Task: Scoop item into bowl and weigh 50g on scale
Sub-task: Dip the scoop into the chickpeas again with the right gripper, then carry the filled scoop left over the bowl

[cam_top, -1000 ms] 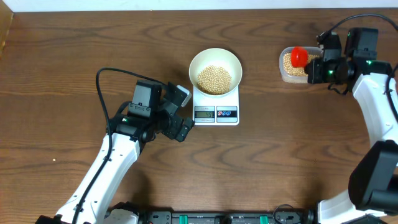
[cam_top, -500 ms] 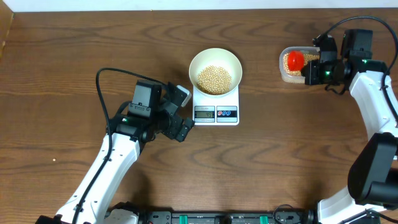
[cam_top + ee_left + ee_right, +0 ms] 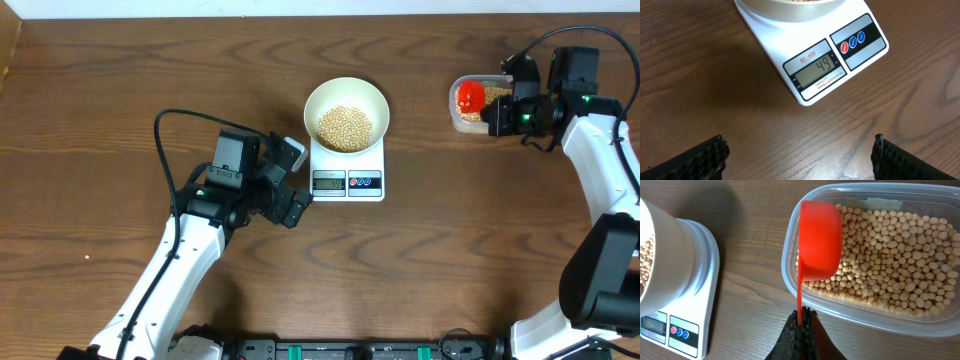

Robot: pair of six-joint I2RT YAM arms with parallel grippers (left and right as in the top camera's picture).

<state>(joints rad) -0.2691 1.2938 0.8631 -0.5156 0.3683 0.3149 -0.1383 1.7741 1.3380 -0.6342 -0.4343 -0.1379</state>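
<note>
The right jaws [image 3: 801, 325] are pinched tight on the thin handle of the red scoop [image 3: 820, 240]. The handle runs straight out from them, so the cup hangs over the left end of the clear tub [image 3: 880, 324], just above the beans [image 3: 890, 260] in it. The bowl [image 3: 346, 83], already holding a heap of beans, sits on the scale [image 3: 805, 65], well to the left of the tub across bare counter [image 3: 450, 250]. The display [image 3: 819, 70] shows 49, so probably only a few more beans are wanted. The right arm is nearer the tub. The left jaws [image 3: 800, 160] gape wide and empty, well above the counter beside the scale's front-left corner.
</note>
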